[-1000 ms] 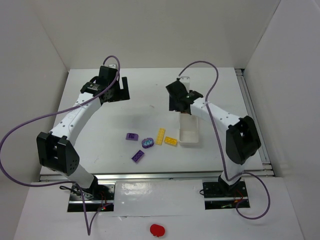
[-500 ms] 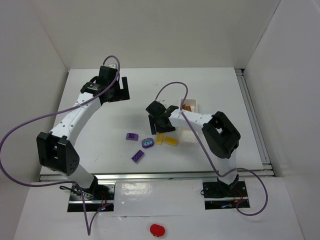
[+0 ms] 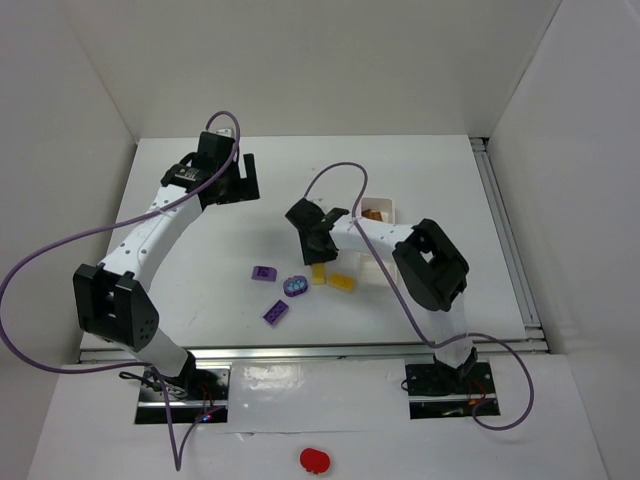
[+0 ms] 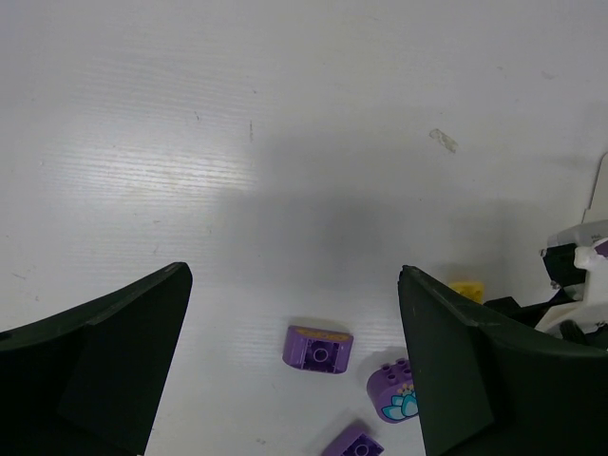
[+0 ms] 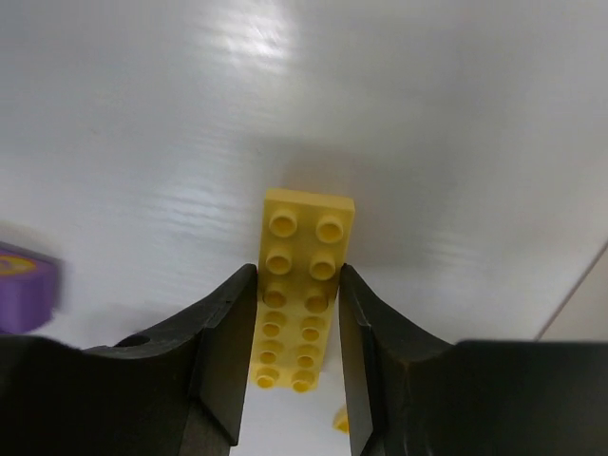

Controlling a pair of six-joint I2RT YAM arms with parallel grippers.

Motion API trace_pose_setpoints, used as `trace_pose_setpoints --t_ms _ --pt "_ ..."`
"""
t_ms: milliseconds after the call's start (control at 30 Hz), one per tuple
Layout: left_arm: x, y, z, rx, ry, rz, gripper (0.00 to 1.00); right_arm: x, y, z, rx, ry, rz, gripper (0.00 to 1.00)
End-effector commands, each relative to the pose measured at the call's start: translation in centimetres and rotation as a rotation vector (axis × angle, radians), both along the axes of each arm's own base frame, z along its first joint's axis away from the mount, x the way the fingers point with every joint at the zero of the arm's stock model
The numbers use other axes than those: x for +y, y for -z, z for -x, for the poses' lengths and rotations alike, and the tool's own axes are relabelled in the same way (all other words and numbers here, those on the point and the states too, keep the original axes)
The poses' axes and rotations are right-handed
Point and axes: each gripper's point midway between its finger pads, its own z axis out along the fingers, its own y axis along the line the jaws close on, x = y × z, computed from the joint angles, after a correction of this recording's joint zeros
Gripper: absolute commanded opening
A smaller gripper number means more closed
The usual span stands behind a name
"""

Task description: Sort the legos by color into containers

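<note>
Looking down at the big white table [image 3: 430, 170], I see the long white plastic tray [image 3: 391, 206] on its right side. The right arm hides most of it. One brown piece [image 3: 372, 214] lies in its far compartment.

The left end effector [image 4: 294, 274] hangs far off at the back left. It is wide open and holds nothing. The right end effector [image 3: 316, 245] is much nearer the bricks, so this job is for that arm.

It holds the long flat yellow plastic brick [image 5: 302, 285]. The brick is held off the table, right between the two fingers. Its long way runs along the gap, so the fingers [image 5: 228, 332] stand at its two long sides, squeezing across the thin way. They are already closed on it.

The brick is bright yellow with two rows of round studs on top. It is just left of the tray. A short yellow brick [image 3: 342, 282] sits just beside it.
</note>
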Motion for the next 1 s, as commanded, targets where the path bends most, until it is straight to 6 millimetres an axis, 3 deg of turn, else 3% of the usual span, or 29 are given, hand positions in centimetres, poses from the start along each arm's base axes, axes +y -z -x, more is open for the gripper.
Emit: trace_pose_setpoints --t_ms 0,100,200,233,267,367,400,433,467,500,633,833,967 --pt "-0.2 -1.1 -0.4 -0.034 0.006 0.011 1.0 2.5 -3.5 -3.7 -0.126 0.018 -0.07 0.31" --pt "-0.4 -1.1 -0.4 -0.032 0.012 0.017 1.0 3.7 -6.4 -5.6 -0.203 0.017 -0.098 0.31" --pt "-0.4 -1.9 -0.4 -0.051 0.019 0.016 1.0 2.5 -10.5 -7.4 -0.308 0.065 -0.124 0.31" --pt "-0.2 -1.9 -0.5 -0.053 0.012 0.01 1.0 1.1 -11.1 -7.8 -0.333 0.097 -0.106 0.31" --pt "-0.2 -1.9 -0.5 -0.053 0.012 0.01 1.0 0.2 -13.6 -8.0 -0.378 0.127 -0.138 0.31" --pt "-0.2 -1.9 -0.5 -0.053 0.012 0.01 1.0 -4.4 -14.1 -7.6 -0.413 0.281 -0.115 0.31" --pt "-0.2 -1.9 -0.5 -0.053 0.012 0.01 1.0 -6.0 -15.9 -7.0 -0.445 0.335 -0.135 0.31" --pt "-0.2 -1.9 -0.5 -0.053 0.012 0.01 1.0 -8.1 -14.4 -5.8 -0.416 0.38 -0.084 0.31" --pt "-0.4 -1.5 -0.6 -0.041 0.019 0.013 1.0 -10.1 -15.9 -5.4 -0.459 0.49 -0.108 0.31" --pt "-0.4 -1.5 -0.6 -0.041 0.012 0.02 1.0 -11.8 -14.2 -3.8 -0.429 0.531 -0.059 0.31" --pt "-1.1 -0.7 -0.8 -0.023 0.036 0.04 1.0 -16.5 -13.0 -0.7 -0.432 0.758 -0.059 0.31" --pt "-1.2 -0.7 -1.1 -0.023 0.036 0.04 1.0 -19.1 -12.6 2.4 -0.434 1.01 -0.162 0.31" --pt "-1.2 -0.7 -1.1 -0.023 0.036 0.04 1.0 -19.9 -12.0 2.9 -0.446 1.08 -0.219 0.31"
